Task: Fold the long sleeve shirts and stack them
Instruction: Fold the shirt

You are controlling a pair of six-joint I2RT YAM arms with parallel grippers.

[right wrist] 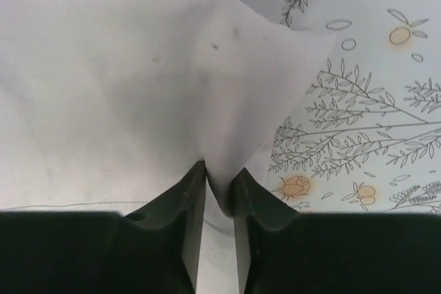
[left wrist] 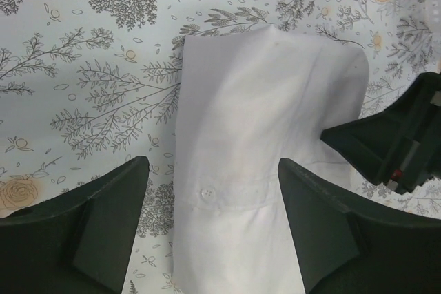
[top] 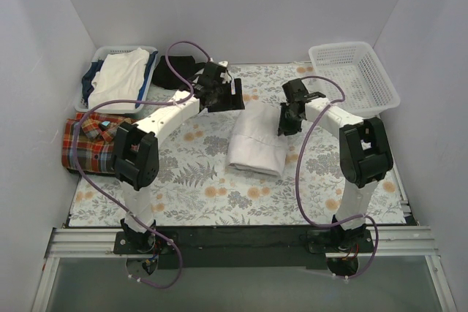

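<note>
Here, right fingers [right wrist: 195, 196] pinch the white shirt [right wrist: 124, 87] by its edge.

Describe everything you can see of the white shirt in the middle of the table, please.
The white shirt is plain, thin, smooth cloth, folded into a rough rectangle. It lies flat on the floral table cover, mid-table. One small white button shows on a seam. The right pincer is shut on a raised pinch of its edge; the left pincer hangs open above it.

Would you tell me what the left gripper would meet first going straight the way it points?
The left gripper would probably meet the folded white shirt, which lies framed between its open jaws.
</note>
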